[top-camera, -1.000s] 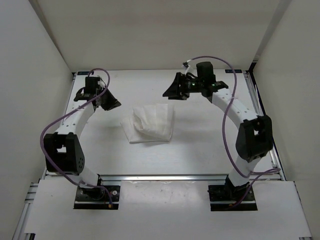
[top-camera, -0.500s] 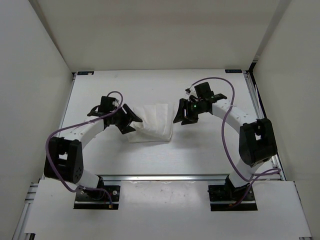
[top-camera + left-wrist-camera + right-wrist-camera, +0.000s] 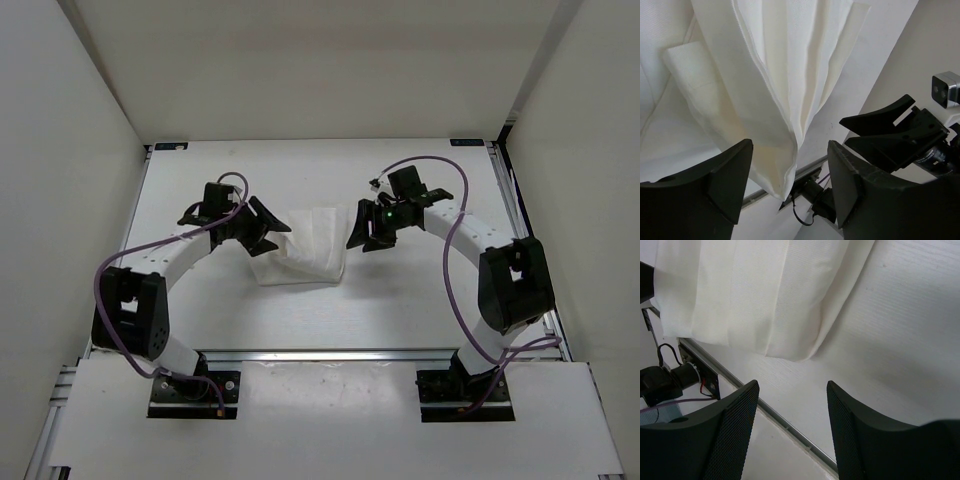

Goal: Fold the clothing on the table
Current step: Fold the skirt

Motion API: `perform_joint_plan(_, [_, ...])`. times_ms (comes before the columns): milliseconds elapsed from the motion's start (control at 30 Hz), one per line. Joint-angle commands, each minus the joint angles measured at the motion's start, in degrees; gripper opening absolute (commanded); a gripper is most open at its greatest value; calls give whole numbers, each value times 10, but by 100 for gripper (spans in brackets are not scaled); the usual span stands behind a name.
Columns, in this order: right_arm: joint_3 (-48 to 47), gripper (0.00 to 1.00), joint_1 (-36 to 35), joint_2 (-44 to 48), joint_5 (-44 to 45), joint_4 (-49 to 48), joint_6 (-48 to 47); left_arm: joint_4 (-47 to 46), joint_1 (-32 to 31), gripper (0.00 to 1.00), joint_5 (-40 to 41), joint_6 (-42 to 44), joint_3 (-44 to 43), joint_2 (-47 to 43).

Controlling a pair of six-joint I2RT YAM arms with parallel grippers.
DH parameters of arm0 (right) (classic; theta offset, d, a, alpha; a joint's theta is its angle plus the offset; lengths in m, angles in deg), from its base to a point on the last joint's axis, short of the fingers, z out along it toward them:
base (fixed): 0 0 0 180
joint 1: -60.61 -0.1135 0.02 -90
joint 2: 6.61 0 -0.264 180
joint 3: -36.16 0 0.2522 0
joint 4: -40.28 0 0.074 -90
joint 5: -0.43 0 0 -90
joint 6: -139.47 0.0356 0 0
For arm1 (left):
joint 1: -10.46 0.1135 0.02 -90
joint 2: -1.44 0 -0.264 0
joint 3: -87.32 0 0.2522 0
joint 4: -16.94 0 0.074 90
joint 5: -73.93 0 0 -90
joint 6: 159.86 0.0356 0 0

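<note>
Top external view: the clothing [image 3: 300, 250] lies folded in a loose, creased bundle near the middle of the table [image 3: 400, 310], slightly nearer its left edge than its right and well apart from all four edges. The left gripper [image 3: 268, 228] sits at the bundle's left side and the right gripper [image 3: 360, 228] just beside its right side, the two facing each other across the fabric. In the left wrist view the left gripper [image 3: 790, 185] has its jaws spread wide, with a layered folded edge of the clothing [image 3: 780, 75] reaching down into the gap between them, not pinched. In the right wrist view the right gripper [image 3: 792, 425] is also spread, only bare table between its jaws, and the clothing [image 3: 750, 300] lies just beyond the fingertips.
</note>
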Motion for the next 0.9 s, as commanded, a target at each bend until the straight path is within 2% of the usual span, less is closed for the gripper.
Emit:
perform_joint_plan(0, [6,62,9,8,2,-4,-11,-17,-13,70,6,2,-2,1])
perform_joint_plan(67, [7,62,12,9,-5,-5,-9,-30,-23,65,13,-1,14,6])
perform_joint_plan(133, [9,62,7,8,-5,-6,-7,-70,-27,54,-1,-14,42,12])
perform_joint_plan(167, [10,62,9,7,-8,-3,-10,-76,-28,32,-12,-25,48,11])
perform_joint_plan(200, [5,62,7,6,-8,-3,-10,-89,-30,1,-18,-28,55,11])
perform_joint_plan(367, [5,62,15,6,-10,-6,-11,-21,3,0,24,29,5,2])
perform_joint_plan(567, [2,61,9,-4,-23,-6,-11,12,52,0,11,54,-79,13])
perform_joint_plan(667, [-8,61,5,-14,-23,0,-18,22,53,0,6,68,-115,18])
perform_joint_plan(733, [-18,61,4,-21,-26,2,-18,29,52,0,6,73,-126,15])
perform_joint_plan(867, [-35,61,2,-34,-26,10,-23,87,44,0,92,101,-90,-17])
